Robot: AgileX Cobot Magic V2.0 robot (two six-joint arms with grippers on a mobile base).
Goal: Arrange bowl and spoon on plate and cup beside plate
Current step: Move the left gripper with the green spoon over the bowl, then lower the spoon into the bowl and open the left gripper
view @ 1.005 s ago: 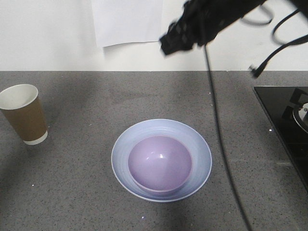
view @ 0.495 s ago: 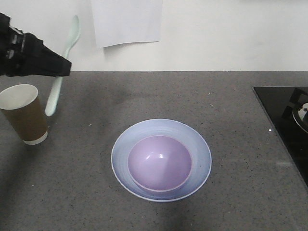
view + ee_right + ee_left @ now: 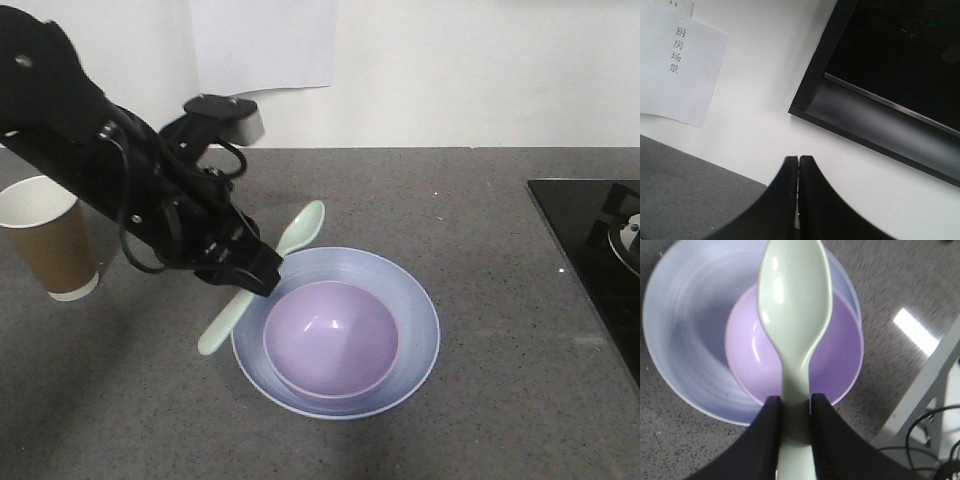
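Left gripper [image 3: 794,400] pinches spoon [image 3: 795,305] by flat handle; handle end sticks out past grip. Smooth green oval head pokes out ahead, over round purple bowl [image 3: 840,360]. Bowl sits in wide blue plate [image 3: 675,330] below. Brown paper cup [image 3: 50,245] stands behind arm, partly hidden. Right gripper [image 3: 798,162] pressed together, holding nothing, faces white wall [image 3: 765,60].

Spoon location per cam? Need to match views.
Exterior front-facing: spoon left of centre, slanted over the plate's left rim, clamped in the left gripper.
Left wrist: centre, head over the bowl.
Right wrist: not in it.
Shared landmark: the bowl, in the front and left wrist views.
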